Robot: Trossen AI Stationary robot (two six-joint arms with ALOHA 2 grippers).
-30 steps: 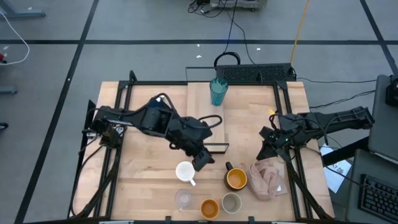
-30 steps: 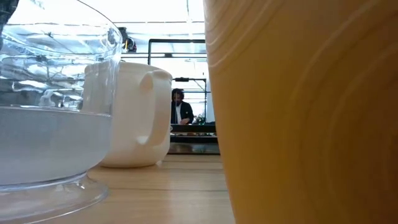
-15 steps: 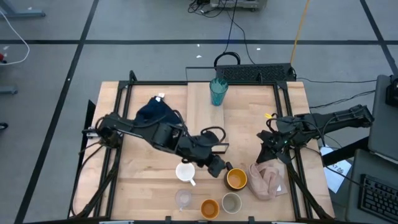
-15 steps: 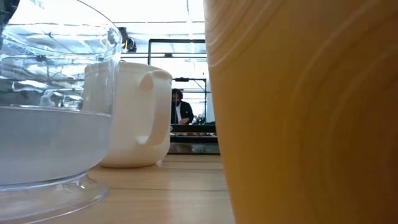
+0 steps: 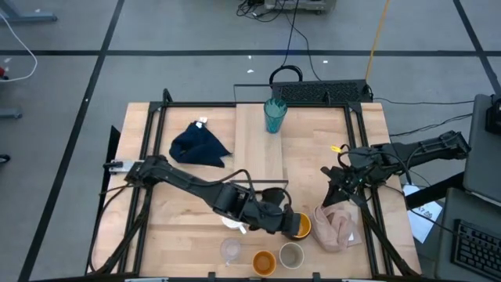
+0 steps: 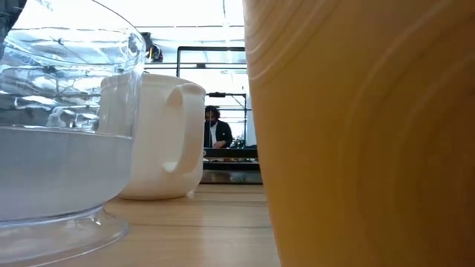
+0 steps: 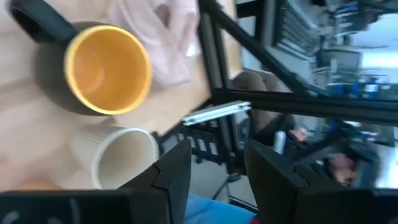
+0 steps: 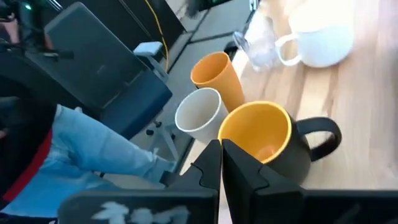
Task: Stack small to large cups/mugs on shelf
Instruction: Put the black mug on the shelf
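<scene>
The left gripper [image 5: 283, 222] is reaching high across the near half of the table, its fingers [image 7: 176, 174] standing spread with nothing between them, hovering beside the black mug [image 5: 297, 225]. Only the teal ribbed tumbler [image 5: 274, 115] is standing on the shelf [image 5: 258, 149], at the 12 o'clock end of that long pale wood board, so by appearances the task is barely begun: one vessel placed, five waiting, no stack formed.

The black mug, dark and matte outside with a glossy yellow-orange inside and a loop handle, is sitting at about 5 o'clock from the board's near end. The white mug [image 5: 232, 215], smooth glazed ceramic, is sitting at 9 o'clock of it, partly under the arm. Along the table's 6 o'clock edge, the small clear glass [image 5: 230, 251], the small orange cup [image 5: 264, 262] and the small grey-beige cup [image 5: 291, 254] are lining up in a row; the grey-beige one is showing faint vertical ribs in the left wrist view.

The right gripper [image 5: 338, 182] is waiting at 3 o'clock, fingers [image 8: 208, 163] pressed together on nothing. A crumpled pink-beige cloth [image 5: 337, 225] is lying just at 3 o'clock of the black mug; a dark navy cloth [image 5: 198, 146] is bunching at 10 o'clock.
</scene>
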